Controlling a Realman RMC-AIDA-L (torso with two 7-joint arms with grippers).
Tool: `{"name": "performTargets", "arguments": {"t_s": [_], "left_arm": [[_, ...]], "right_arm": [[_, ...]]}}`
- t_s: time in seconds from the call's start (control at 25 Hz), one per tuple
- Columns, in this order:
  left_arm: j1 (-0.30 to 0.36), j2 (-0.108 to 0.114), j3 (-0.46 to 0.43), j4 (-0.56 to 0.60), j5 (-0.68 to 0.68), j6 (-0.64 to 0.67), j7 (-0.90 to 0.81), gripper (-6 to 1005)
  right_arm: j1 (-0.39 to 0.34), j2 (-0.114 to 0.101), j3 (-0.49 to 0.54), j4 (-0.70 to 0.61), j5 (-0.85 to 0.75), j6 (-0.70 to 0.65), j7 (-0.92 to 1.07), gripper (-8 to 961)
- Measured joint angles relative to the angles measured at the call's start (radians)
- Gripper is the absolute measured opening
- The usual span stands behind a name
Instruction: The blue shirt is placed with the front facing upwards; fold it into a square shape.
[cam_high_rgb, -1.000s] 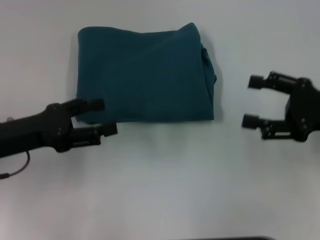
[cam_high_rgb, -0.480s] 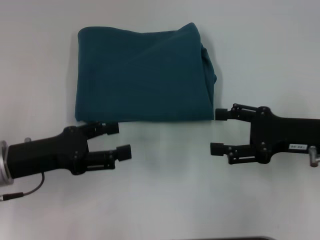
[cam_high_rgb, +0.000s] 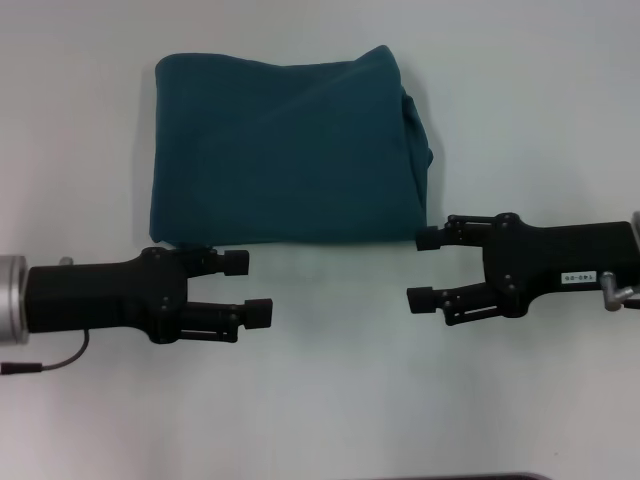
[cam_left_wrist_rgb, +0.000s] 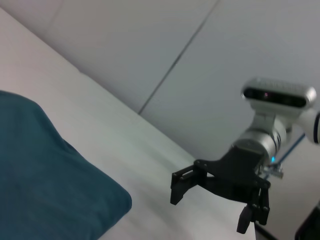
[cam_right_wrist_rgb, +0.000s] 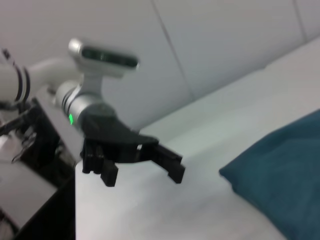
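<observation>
the white table (cam_high_rgb: 330, 400) takes up pretty much everything in the head view, plain pale surface with a grey panelled wall (cam_left_wrist_rgb: 150, 45) behind it in the wrist views.

next biggest is the blue shirt (cam_high_rgb: 285, 150), folded into a roughly square bundle lying flat on the far middle part of the table. no lettering showing, just plain teal cloth with a few soft creases. its right edge is a bit lumpy where the layers bunch up, and its near edge runs fairly straight across. the left wrist view catches one rounded corner of it (cam_left_wrist_rgb: 45, 185), the right wrist view another corner (cam_right_wrist_rgb: 285, 180).

then the two arms, both reaching in from the sides on the near side of the shirt, pointing at each other. the left gripper (cam_high_rgb: 248, 288) sits just in front of the shirt's near left corner, upper fingertip right by the cloth edge, can't tell if it's actually touching. jaws are spread, nothing between them.

the right gripper (cam_high_rgb: 425, 270) is just off the shirt's near right corner, jaws spread too and holding nothing. each shows up in the other's wrist view, left gripper (cam_right_wrist_rgb: 142, 167) and right gripper (cam_left_wrist_rgb: 210, 210), well apart with bare table between them.
</observation>
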Motion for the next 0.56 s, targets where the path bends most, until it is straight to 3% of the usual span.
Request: {"name": "performTargets", "arguments": {"t_s": [0.56], "left_arm": [[-0.005, -0.002, -0.007, -0.055, 0.005, 0.003, 0.138, 947]], "right_arm": [[0.029, 0.001, 0.012, -0.001, -0.014, 0.012, 0.014, 946]]}}
